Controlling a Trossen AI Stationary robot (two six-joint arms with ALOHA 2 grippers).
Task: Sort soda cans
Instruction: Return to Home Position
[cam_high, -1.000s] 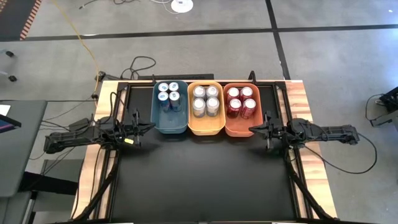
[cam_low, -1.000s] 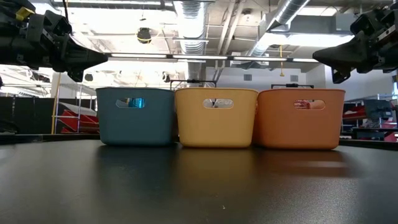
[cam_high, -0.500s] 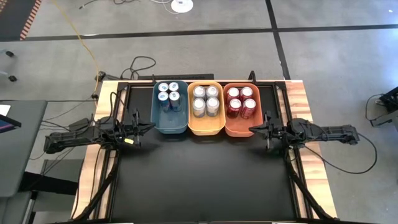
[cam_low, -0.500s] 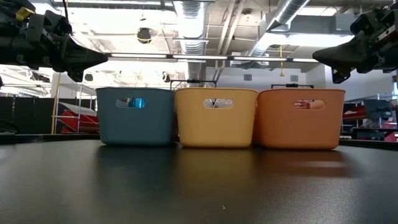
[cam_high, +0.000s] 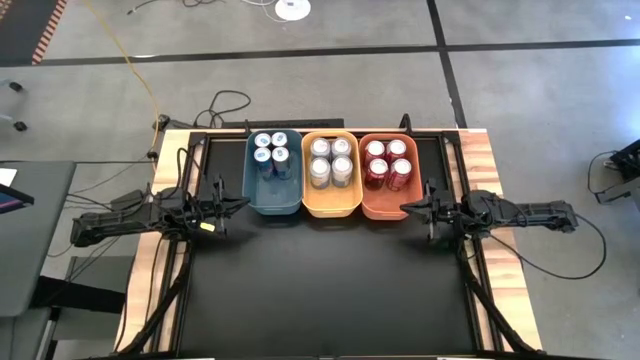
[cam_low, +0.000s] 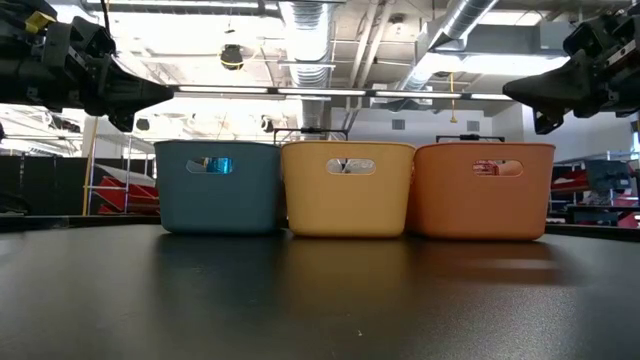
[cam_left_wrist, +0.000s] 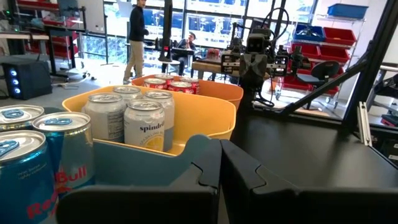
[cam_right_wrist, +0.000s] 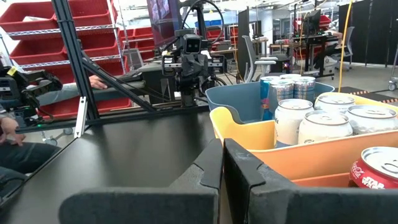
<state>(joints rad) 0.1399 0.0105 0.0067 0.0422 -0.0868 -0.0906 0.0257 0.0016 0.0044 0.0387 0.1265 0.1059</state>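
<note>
- twelve soda cans (cam_high: 343, 167) sit sorted in three bins, in a row between your two pincers.
- your left pincer (cam_high: 244, 204) hovers with its fingers pressed together, holding nothing; the teal bin (cam_high: 273, 206) with four dark blue cans (cam_high: 272, 148) is just beyond its tips.
- your right pincer (cam_high: 404, 209) faces it, fingers likewise together and empty; the orange bin (cam_high: 383, 211) with four red cans (cam_high: 386, 161) is just beside its tips.
- the yellow bin (cam_high: 331, 211) with four silver cans (cam_high: 320, 160) stands midway between both pincers, touching its neighbours.
</note>
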